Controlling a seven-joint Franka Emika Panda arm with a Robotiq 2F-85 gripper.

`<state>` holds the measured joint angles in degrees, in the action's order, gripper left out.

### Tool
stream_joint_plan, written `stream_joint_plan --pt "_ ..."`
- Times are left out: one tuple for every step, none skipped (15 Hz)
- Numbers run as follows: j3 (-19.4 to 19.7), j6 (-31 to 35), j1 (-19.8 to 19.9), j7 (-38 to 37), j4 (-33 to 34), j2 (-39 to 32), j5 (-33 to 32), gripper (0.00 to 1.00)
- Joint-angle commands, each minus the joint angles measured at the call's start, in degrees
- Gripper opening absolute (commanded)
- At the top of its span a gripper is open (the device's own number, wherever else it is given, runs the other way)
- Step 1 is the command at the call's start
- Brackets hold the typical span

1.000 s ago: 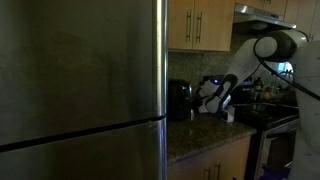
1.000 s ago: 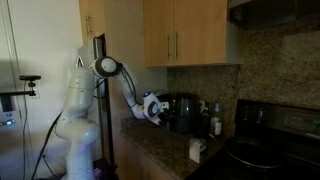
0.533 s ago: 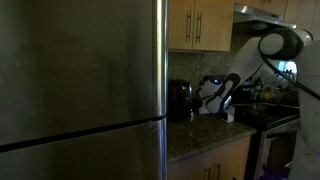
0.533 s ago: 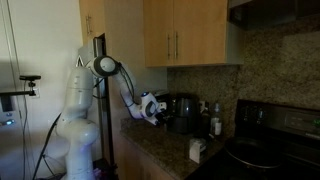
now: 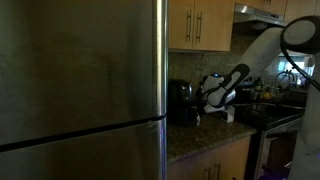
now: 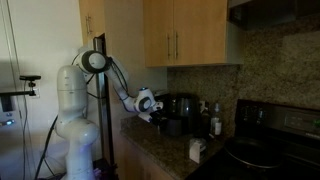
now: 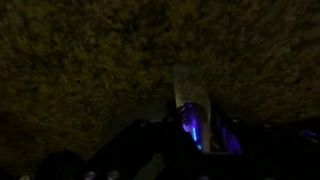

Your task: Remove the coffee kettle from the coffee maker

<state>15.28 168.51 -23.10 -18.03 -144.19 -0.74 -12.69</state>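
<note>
The black coffee maker stands on the granite counter against the wall; it also shows in an exterior view. The dark coffee kettle sits just in front of the maker, out from under it. My gripper is at the kettle's handle side and looks shut on the handle; it also shows beside the maker in an exterior view. The wrist view is very dark. It shows granite and a pale grey strip with a blue glow between my gripper's dark fingers.
A large steel fridge fills the near side. Wooden cabinets hang above the counter. A stove is at the counter's end. A small white box and bottles stand on the granite counter.
The arm has pulled back away from the coffee maker, and the dark kettle has come out with the gripper, toward the counter's front.
</note>
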Motion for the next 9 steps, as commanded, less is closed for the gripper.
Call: stream_joint_plan --pt "-9.3 -0.2 8.4 7.3 -1.1 -1.8 8.4 0.06" --pt "-10.9 2.6 9.8 7.3 -0.6 -4.3 10.5 0.49" --pt "-12.0 5.6 11.1 7.5 -0.3 -6.2 11.2 0.50" --pt "-8.2 9.5 8.4 4.4 -0.1 -8.3 8.1 0.58" --pt "-6.9 11.6 8.5 2.0 0.0 -9.2 4.4 0.65" --pt "-3.6 14.1 7.1 -0.1 -0.2 -9.5 0.7 0.75" --pt "-0.6 14.7 5.4 -1.4 -0.3 -9.4 -1.1 0.81" --pt "1.7 14.5 3.9 -2.0 -0.6 -8.6 -2.3 0.90" --pt "4.5 13.7 2.1 -2.3 -1.8 -6.5 -3.9 0.97"
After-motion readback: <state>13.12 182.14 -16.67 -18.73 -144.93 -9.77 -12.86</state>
